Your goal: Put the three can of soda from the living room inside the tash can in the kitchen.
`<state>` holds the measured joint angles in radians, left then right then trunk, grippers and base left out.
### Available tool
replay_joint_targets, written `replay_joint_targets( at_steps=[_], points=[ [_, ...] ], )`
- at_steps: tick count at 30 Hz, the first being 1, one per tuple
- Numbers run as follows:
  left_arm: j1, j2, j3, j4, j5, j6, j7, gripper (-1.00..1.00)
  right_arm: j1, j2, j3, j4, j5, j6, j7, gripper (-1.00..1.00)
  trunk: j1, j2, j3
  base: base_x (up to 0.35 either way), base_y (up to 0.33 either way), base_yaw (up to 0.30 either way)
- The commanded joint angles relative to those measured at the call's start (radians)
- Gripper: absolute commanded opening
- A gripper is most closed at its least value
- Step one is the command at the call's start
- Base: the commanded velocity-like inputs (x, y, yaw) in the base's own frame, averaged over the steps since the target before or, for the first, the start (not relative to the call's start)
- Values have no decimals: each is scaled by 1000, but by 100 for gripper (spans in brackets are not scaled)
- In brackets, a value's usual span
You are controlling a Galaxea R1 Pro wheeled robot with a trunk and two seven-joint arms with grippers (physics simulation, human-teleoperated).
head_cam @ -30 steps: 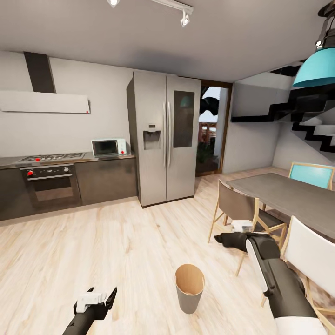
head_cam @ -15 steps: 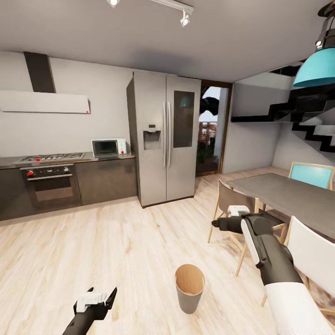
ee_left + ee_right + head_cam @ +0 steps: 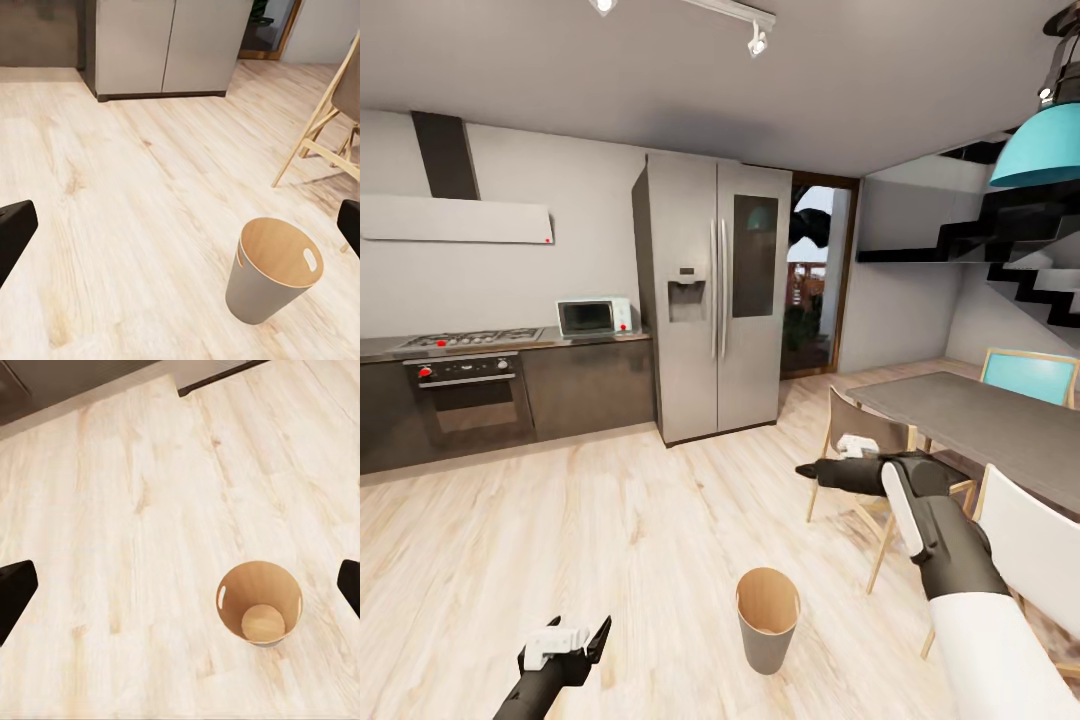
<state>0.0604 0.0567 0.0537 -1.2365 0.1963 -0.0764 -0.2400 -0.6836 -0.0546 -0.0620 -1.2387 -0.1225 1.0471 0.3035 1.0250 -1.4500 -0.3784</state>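
Since before, my right gripper [image 3: 807,469] moved forward; wide open, it hangs above the empty grey-beige tapered bin [image 3: 767,619].

Trash can [image 3: 767,618] is placed on the floor [image 3: 610,520] at lower centre of the head view. Fridge [image 3: 715,300] is seen at centre, behind it; oven [image 3: 468,400] and microwave [image 3: 592,317] at left. Dining surface [image 3: 980,420] with chairs [image 3: 860,440] is set at right.
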Motion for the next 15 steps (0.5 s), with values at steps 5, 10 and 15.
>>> replay_joint_targets(
  at_steps=[5,10,15],
  points=[
    [0,0,0,-1,0,0,0,100,-118,-1,4,256,15,0,-10,100,0,0,0,0,0,0],
    [0,-1,0,1,0,1,0,100,-291,-5,8,608,83,0,-109,100,0,0,0,0,0,0],
    [0,-1,0,1,0,1,0,100,-473,-32,11,918,129,0,-194,100,0,0,0,0,0,0]
  ],
)
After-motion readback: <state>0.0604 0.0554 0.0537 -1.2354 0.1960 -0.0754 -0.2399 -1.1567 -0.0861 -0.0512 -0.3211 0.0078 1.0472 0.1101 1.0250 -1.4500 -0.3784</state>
